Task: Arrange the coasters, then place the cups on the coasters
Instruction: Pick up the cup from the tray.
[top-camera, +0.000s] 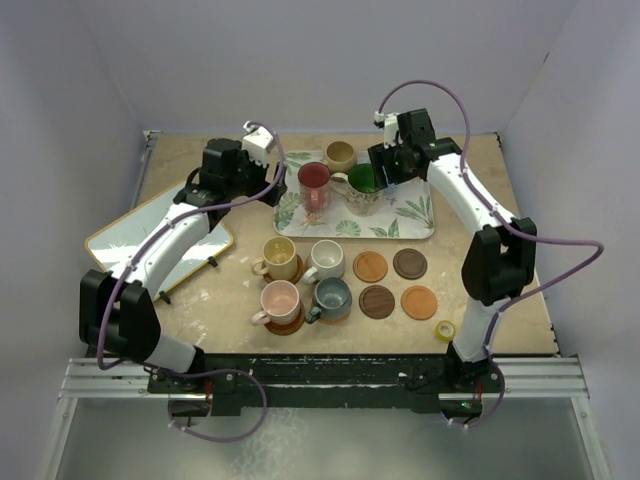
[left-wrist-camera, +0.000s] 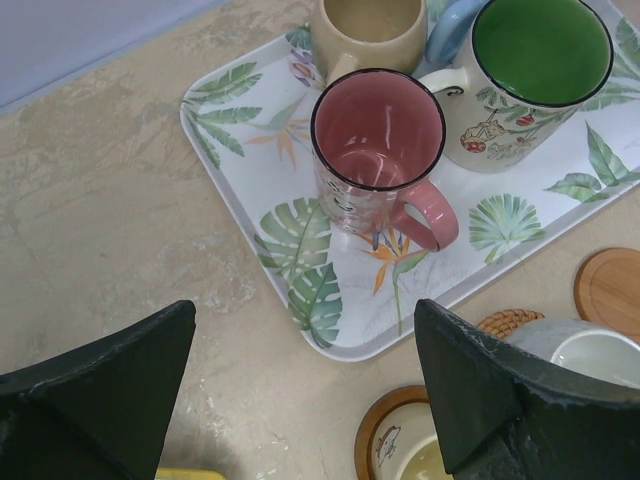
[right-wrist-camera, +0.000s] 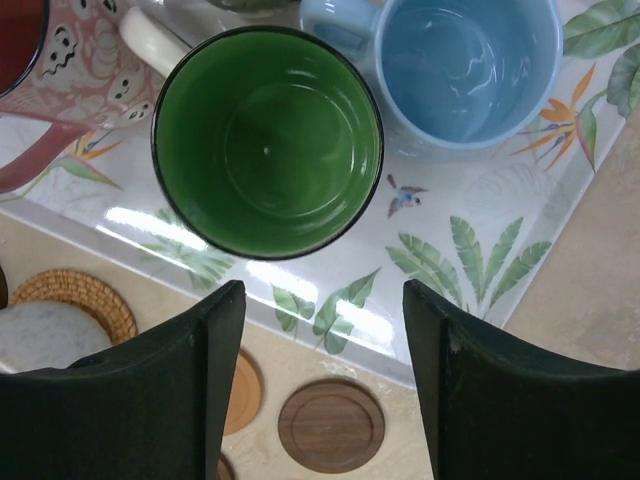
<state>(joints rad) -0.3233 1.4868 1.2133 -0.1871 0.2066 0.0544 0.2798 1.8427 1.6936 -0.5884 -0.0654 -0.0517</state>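
On the leaf-print tray (top-camera: 410, 215) stand a dark red cup (top-camera: 314, 183), a tan cup (top-camera: 340, 155), a green cup (right-wrist-camera: 265, 140) and a blue cup (right-wrist-camera: 465, 65). My right gripper (right-wrist-camera: 323, 290) hangs open over the tray's right part, by the green and blue cups, with nothing between its fingers. My left gripper (left-wrist-camera: 305, 320) is open above the table by the tray's left corner, facing the dark red cup (left-wrist-camera: 378, 130). Yellow (top-camera: 278, 257), white (top-camera: 326, 260), pink (top-camera: 280, 300) and grey (top-camera: 331, 298) cups sit on coasters. Several bare coasters (top-camera: 377, 301) lie to their right.
A second, yellow-rimmed tray (top-camera: 120, 235) lies at the left under my left arm. A small yellow tape roll (top-camera: 444, 330) sits near the front right edge. Grey walls close in the table at the back and sides.
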